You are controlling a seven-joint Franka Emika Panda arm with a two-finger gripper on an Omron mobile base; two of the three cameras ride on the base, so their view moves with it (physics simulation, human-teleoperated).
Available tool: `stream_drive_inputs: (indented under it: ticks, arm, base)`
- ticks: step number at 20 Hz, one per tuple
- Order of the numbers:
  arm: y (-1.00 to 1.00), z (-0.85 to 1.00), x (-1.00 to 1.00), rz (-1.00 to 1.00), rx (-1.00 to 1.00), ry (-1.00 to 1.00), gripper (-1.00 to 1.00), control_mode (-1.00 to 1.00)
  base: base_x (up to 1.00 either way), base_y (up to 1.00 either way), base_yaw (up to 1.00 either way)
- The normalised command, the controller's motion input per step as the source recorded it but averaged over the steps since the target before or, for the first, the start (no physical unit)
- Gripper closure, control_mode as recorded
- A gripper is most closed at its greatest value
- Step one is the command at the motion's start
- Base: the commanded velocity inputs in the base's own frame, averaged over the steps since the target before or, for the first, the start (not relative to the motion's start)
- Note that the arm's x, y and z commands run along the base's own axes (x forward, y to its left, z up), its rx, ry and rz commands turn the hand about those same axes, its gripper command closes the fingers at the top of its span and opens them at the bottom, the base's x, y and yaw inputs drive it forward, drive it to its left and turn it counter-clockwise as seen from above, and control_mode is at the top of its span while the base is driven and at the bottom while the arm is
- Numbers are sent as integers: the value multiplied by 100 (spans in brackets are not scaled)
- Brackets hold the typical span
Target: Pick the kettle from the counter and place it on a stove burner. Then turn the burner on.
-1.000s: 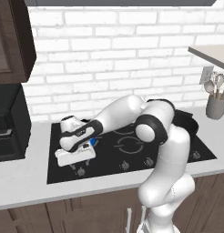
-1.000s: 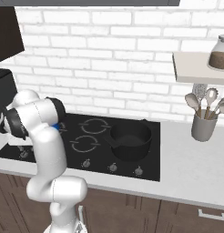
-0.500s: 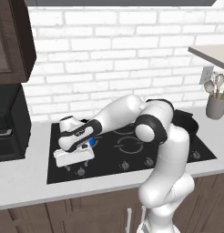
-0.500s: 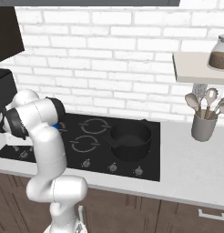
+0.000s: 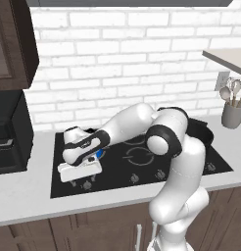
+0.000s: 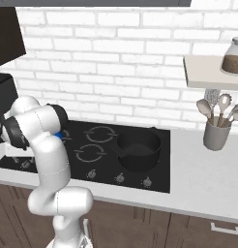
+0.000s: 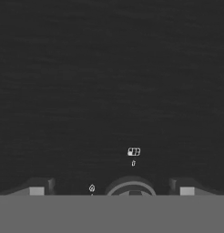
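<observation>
Spread wide, the two-finger gripper (image 7: 112, 191) on the white arm holds nothing — in the hand view its two small dark fingertips (image 7: 37, 190) stand far apart near the bottom edge, with bare black glass between them. Just between the tips sits a round grey control knob (image 7: 131, 187) of the cooktop, cut off by the bottom of the picture, with small white markings printed on the glass just above it.

In the left base view the white hand (image 5: 81, 158) is low over the near left corner of the black glass cooktop (image 5: 142, 169), pointing down at the row of knobs along the near edge. The small round bright-blue kettle (image 5: 97, 155) shows as a sliver of blue just behind the hand, on the left part of the cooktop; the arm covers most of it, so whether it sits squarely on the large grey ring burner cannot be told. The gripper is not closed on it. In the right base view a small patch of blue shows behind the arm's elbow.

On the right part of the cooktop stands a wide black pot (image 6: 137, 149) with a side handle. The pale grey-white counter (image 6: 198, 177) with dark brown cabinet fronts runs under it all — on its right end a grey utensil holder (image 6: 216, 135) with spoons stands below a wall shelf (image 6: 210, 72) carrying a glass jar (image 6: 235, 56). A black appliance (image 5: 10, 132) stands on the counter left of the cooktop, against the white brick wall (image 5: 122, 59).
</observation>
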Motion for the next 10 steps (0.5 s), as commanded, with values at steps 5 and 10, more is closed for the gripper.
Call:
stream_drive_inputs:
  ticks: [5,10]
  arm:
    - [-4,-1,0,0,0,0,-100,-100]
    - [-21,-7,0,0,0,0,-100,-100]
  base:
    - [0,0,0]
    - [0,0,0]
